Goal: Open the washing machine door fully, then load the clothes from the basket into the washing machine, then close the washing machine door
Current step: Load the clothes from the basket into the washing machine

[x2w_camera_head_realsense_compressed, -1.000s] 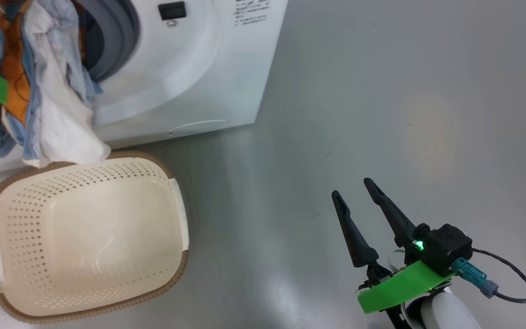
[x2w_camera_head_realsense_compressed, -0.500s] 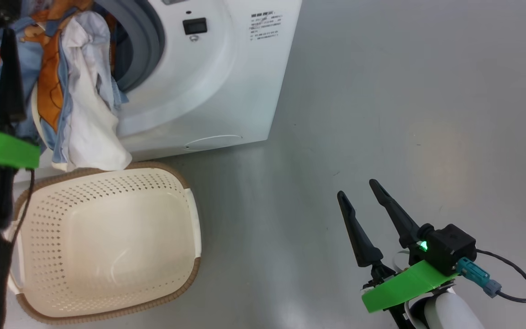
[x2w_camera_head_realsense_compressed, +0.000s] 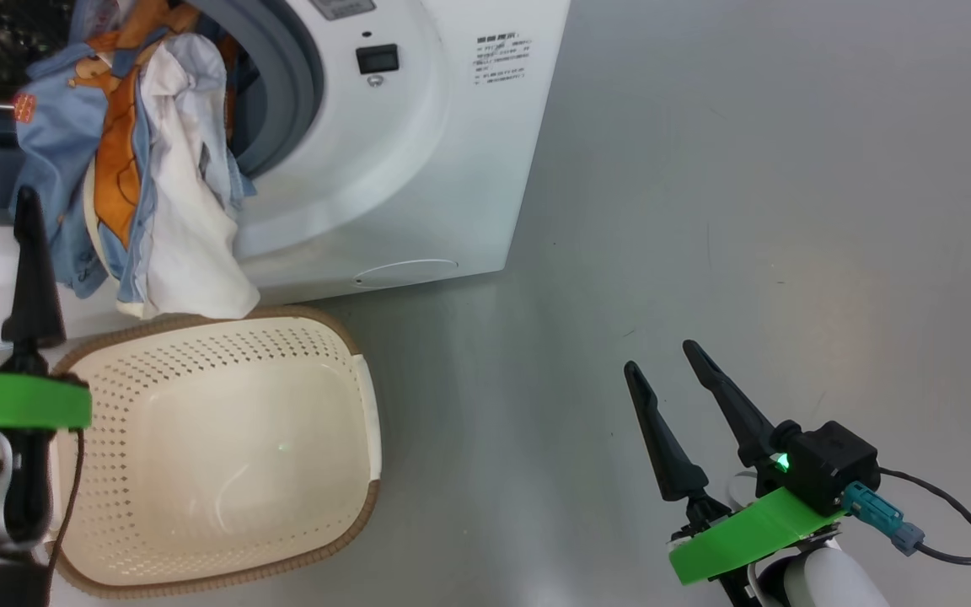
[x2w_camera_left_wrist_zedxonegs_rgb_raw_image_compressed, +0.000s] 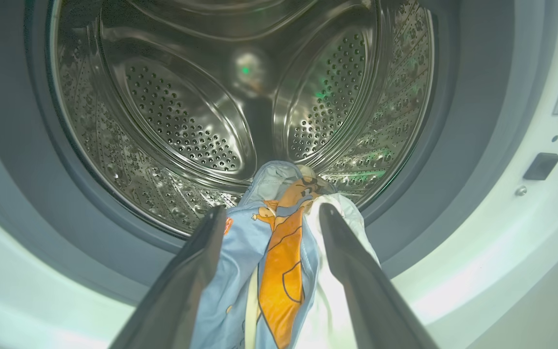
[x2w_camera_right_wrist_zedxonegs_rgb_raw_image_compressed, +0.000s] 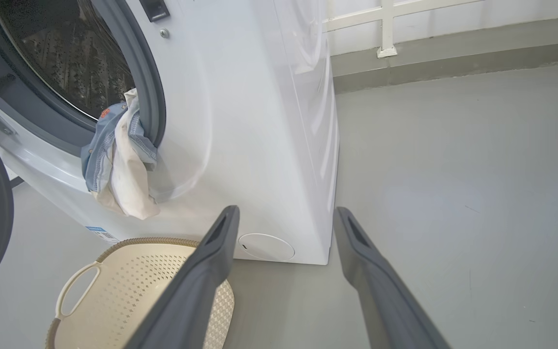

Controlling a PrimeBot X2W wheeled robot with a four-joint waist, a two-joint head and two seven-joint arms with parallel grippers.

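Grey floor (x2w_camera_head_realsense_compressed: 747, 211) surrounds the big white front-loading washing machine (x2w_camera_head_realsense_compressed: 418, 169), over whose drum lip the soft light blue printed clothes (x2w_camera_head_realsense_compressed: 157, 169) hang half out. They look light and floppy, best pinched at the bunched top. The left gripper (x2w_camera_left_wrist_zedxonegs_rgb_raw_image_compressed: 271, 209) and right gripper (x2w_camera_head_realsense_compressed: 660, 356) both have jaws spread, empty.
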